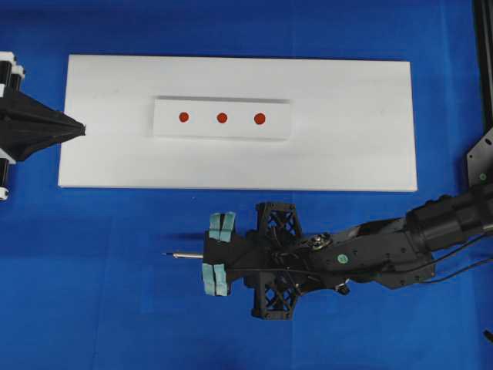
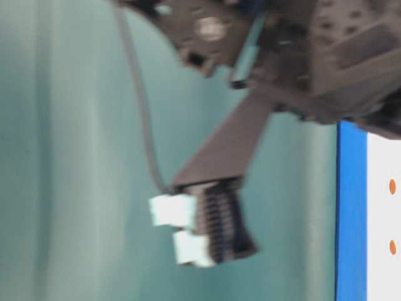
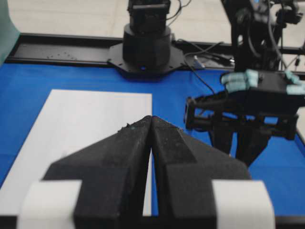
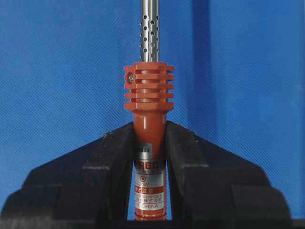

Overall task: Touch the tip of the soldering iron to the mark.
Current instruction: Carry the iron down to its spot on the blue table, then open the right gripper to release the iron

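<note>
Right gripper (image 4: pixel 150 157) clamped on the red-orange handle of the soldering iron (image 4: pixel 149 119), black fingers (image 4: pixel 109 162) pressed against both sides; perforated metal shaft runs to the top of the frame. Overhead: iron's shaft pokes leftward from the gripper at lower centre, tip over blue cloth (image 1: pixel 92 308), below and apart from the white board (image 1: pixel 347 139). Three red marks (image 1: pixel 222 118) sit on a raised white strip (image 1: pixel 223 132) at upper centre. Left gripper (image 1: pixel 77 129) closed, empty, at the board's left edge
</note>
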Tool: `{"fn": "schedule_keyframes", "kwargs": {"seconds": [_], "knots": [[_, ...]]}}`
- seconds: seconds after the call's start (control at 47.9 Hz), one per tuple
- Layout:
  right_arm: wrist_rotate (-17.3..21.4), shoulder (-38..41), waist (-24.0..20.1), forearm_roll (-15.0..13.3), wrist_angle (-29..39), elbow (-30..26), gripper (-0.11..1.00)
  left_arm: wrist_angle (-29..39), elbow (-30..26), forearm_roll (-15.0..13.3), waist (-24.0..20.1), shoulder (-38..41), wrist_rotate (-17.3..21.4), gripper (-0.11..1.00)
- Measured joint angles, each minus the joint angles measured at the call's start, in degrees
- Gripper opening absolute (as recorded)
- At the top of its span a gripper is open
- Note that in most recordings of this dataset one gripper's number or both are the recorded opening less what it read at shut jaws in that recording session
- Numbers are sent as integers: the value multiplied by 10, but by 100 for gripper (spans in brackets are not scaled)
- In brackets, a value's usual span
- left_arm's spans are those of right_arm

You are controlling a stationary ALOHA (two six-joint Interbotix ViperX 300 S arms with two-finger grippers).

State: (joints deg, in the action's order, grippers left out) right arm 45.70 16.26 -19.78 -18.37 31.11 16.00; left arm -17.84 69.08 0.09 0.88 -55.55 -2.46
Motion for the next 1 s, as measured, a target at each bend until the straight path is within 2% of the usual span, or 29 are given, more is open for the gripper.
{"fn": "schedule_keyframes", "kwargs": {"seconds": [0.251,0.48,0.877,0.939,1.002], "knots": [[2,28,2,0,-52,11,6,0,0,-1,1,0,-12,0],[3,31,7,13,-58,16,6,0,0,-1,1,0,-12,0],[1,31,9,14,-69,18,7,0,0,-1,1,0,-12,0],[0,32,9,14,-69,18,15,0,0,-1,1,0,-12,0],[3,32,10,13,-69,18,31,-1,0,-1,1,0,-12,0]]}}
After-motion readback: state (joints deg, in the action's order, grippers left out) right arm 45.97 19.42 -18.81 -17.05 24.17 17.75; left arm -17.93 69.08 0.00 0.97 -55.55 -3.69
